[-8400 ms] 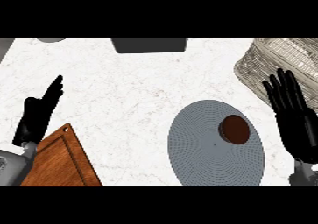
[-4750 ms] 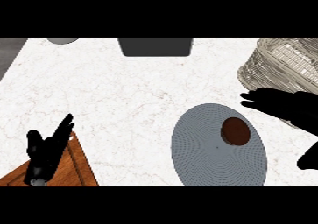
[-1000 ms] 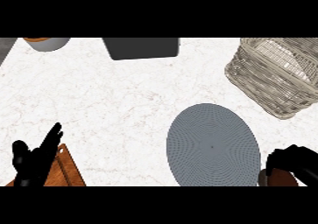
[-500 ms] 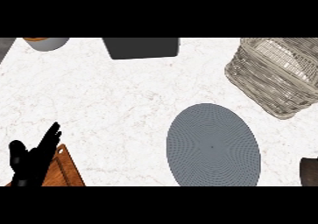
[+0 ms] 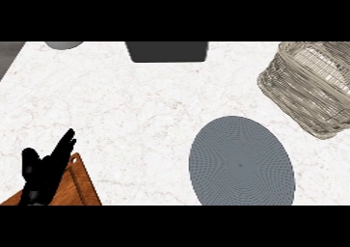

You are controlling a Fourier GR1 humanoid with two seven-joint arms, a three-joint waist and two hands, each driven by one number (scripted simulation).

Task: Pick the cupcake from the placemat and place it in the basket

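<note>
Since the cupcake isn't visible anywhere right now, how it looks can't be told; I'd guess it's light and squishy, so hold the wrapper sides. Counter point(image 5: 135, 111) is biggest; basket point(image 5: 316, 87) sits up-right of the bare placemat point(image 5: 241, 161); left hand point(image 5: 44, 171), fingers straight, rests far left of it.

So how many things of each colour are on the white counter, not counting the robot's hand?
Grey: 3, oval grey placemat, dark grey box, light grey round bowl
Beige: 1, woven wicker basket
Brown: 1, wooden cutting board
Total: 5
</note>
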